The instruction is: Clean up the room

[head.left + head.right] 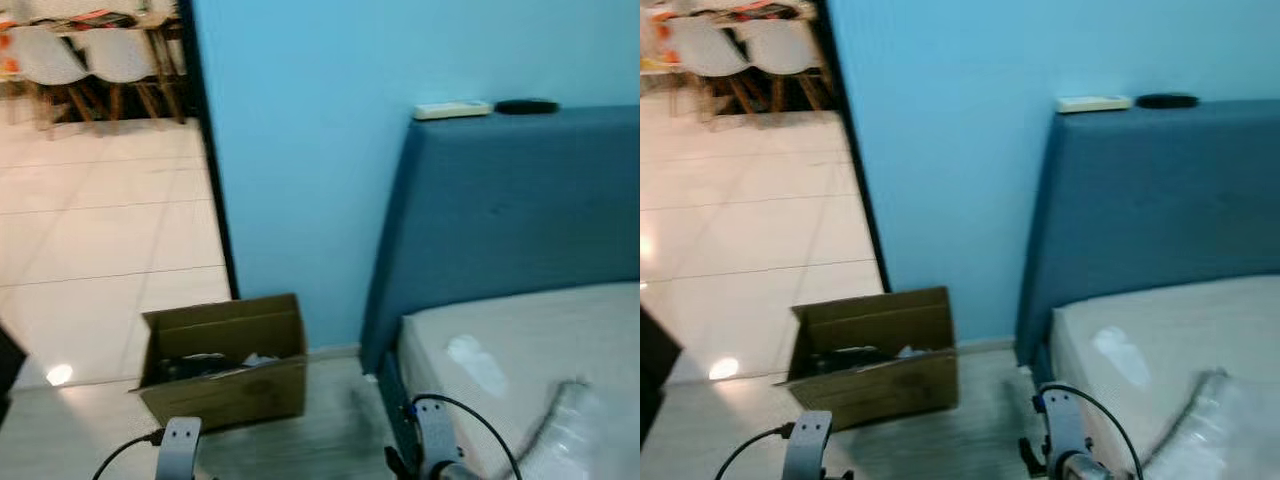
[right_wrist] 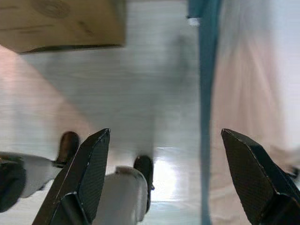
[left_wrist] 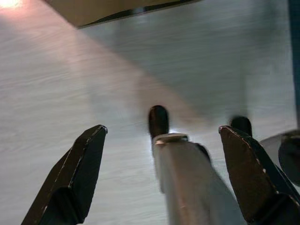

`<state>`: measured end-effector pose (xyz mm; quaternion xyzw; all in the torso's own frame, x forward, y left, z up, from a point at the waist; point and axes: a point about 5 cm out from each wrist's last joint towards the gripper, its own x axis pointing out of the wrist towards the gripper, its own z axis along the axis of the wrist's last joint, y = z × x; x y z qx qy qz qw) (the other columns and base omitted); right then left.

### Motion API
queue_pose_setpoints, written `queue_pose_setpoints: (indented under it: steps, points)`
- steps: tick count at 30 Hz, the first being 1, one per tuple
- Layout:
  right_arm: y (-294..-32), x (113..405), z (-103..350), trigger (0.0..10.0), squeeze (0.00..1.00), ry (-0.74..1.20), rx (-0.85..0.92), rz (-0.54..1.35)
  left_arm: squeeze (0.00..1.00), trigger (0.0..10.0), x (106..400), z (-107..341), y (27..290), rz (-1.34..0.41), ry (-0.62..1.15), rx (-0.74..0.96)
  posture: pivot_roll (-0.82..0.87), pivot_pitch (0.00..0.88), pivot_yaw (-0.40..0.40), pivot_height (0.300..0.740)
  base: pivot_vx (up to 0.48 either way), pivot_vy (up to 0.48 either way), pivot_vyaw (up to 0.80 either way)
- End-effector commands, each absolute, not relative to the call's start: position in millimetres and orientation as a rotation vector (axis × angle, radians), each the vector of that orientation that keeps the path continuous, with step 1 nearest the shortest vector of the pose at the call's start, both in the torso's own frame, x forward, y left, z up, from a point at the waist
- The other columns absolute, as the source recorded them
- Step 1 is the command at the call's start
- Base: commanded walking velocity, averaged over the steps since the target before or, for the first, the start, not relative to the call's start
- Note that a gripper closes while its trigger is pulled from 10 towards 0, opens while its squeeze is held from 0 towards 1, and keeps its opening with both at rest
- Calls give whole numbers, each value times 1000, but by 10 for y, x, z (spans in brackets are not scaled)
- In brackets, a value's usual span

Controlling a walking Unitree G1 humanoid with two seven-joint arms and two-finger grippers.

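My left hand (image 3: 159, 178) and right hand (image 2: 164, 178) hang low over the floor, fingers spread wide, holding nothing, probably idle as I walk. A cardboard box (image 1: 228, 358) of clutter sits ahead by the blue wall. The bed (image 1: 530, 340) is right; a tiled room far left.

Floor ahead: pale wood-grain floor (image 1: 330, 430) lies bare between the cardboard box (image 1: 225, 360) and the bed (image 1: 530, 350) — a passable lane.
Left obstacle: the box stands open-topped near the blue wall (image 1: 300, 150), dark items inside.
Right obstacle: the bed's blue headboard (image 1: 510, 200) rises tall against the wall.
Doorway: the tiled floor (image 1: 100, 220) runs open toward chairs (image 1: 90, 60) — well apart.
Bed top: clear plastic (image 1: 580, 420) lies on the mattress.
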<state>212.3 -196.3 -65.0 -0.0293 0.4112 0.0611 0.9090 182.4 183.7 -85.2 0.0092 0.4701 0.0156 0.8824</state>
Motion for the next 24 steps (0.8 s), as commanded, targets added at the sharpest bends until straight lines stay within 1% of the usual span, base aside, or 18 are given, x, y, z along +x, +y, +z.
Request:
queue_pose_setpoints:
  steps: [1,5,9,22,24]
  points:
    - [-1986,2133,-641,10000,0,846,-71,124,0,10000,1790,-875,1782,22,991,1,-125,0,-3,740,0,-431,0]
    - [-1974,2146,-634,10000,0,840,-74,130,0,10000,1786,-878,1765,29,987,-17,-125,0,-6,740,0,-431,0]
    - [-1974,2141,-637,10000,0,842,-78,135,0,10000,1789,-876,1758,48,975,-58,-125,0,-7,740,0,0,0]
    - [-1951,2173,-623,10000,0,839,-73,140,0,10000,1772,-885,1745,41,981,-61,-129,0,-2,740,0,0,0]
    - [-1930,2293,-554,10000,0,807,-69,124,0,10000,1796,-872,1727,35,964,-84,-131,0,1,740,0,0,0]
